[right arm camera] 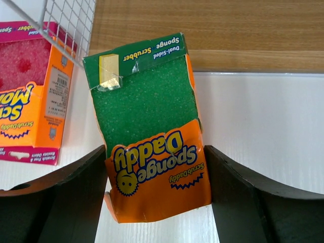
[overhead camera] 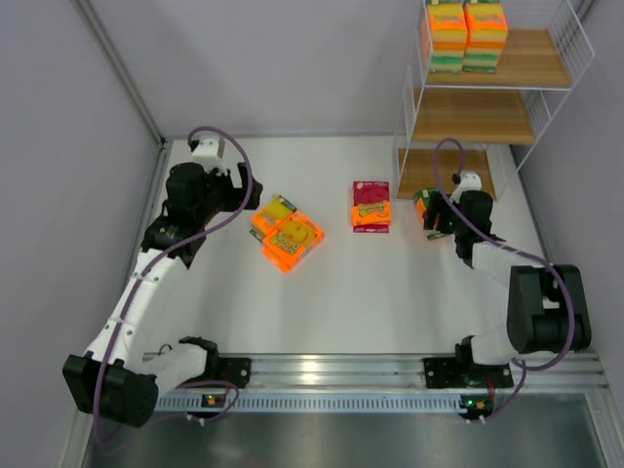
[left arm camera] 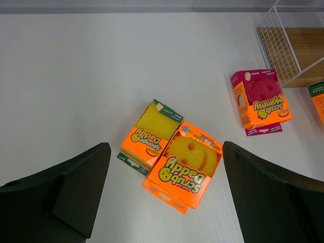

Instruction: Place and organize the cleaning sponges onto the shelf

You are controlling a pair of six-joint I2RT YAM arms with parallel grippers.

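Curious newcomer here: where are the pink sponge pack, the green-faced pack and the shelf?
Pink sponge pack [left arm camera: 263, 90]: left wrist view, its pink top face.
Green-faced pack [right arm camera: 147, 104]: right wrist view, its green scrubber surface.
Shelf [overhead camera: 473, 117]: top external view, bare middle wooden board.

Green pack [right arm camera: 147, 111] and magenta pack [left arm camera: 259, 98] carry orange labels; the shelf [overhead camera: 473, 117] is pale wood.
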